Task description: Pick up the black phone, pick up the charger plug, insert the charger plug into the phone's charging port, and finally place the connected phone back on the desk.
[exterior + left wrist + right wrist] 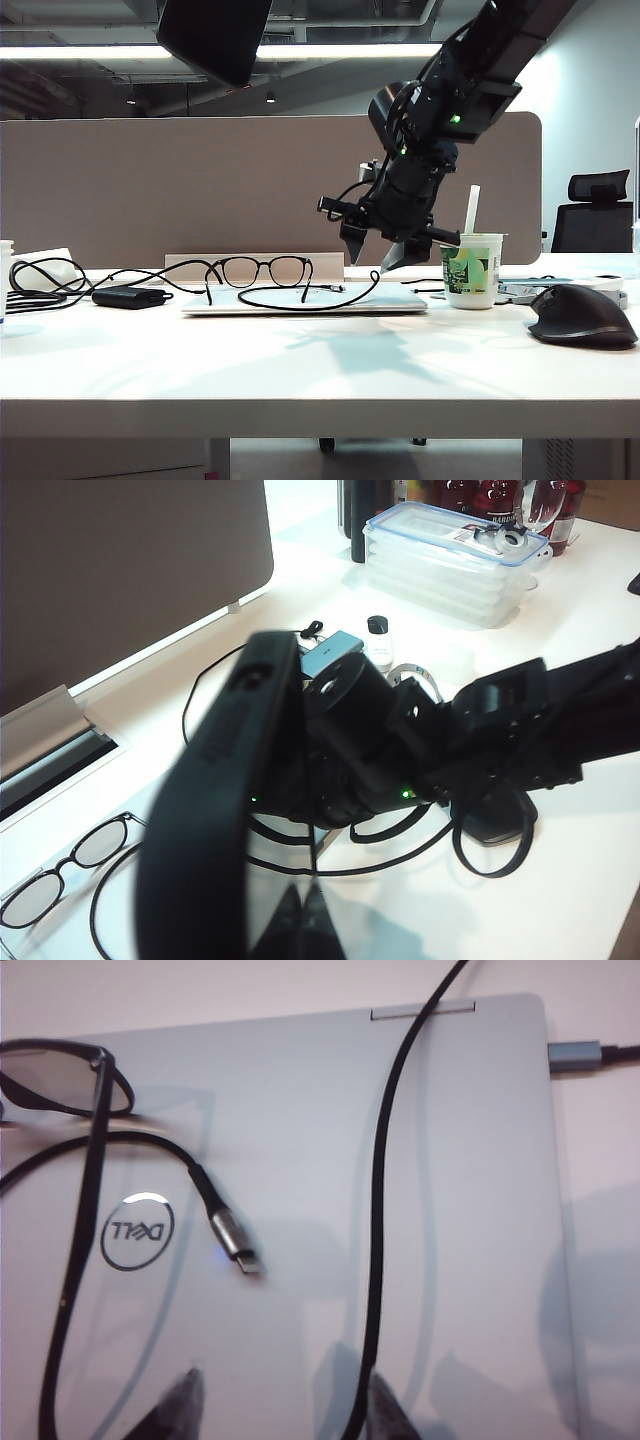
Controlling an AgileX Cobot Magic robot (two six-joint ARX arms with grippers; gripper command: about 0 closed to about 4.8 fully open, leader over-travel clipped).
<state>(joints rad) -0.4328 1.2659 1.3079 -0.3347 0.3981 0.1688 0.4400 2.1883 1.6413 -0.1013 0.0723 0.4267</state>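
Tiny silvery charger plug (pixel 240 1249) w/ dark collar lay on closed silver laptop lid (pixel 450 1160), cable limp, light, prob slippery; best pinched at collar. Right gripper (pixel 283 1400) hovered above, jaws apart. Left gripper (pixel 215 810) up high, clamped on flat matte-black phone (pixel 215 35).

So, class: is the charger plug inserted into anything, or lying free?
Free: the charger plug lies bare on the closed Dell laptop, its metal tip exposed.

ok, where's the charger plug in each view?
Right wrist: charger plug on the laptop lid, beside the glasses.
Exterior: probably the pale tip right of the glasses, below the open right gripper.
Left wrist: hidden; the shut left gripper's black phone blocks it.
Landmark: glasses.
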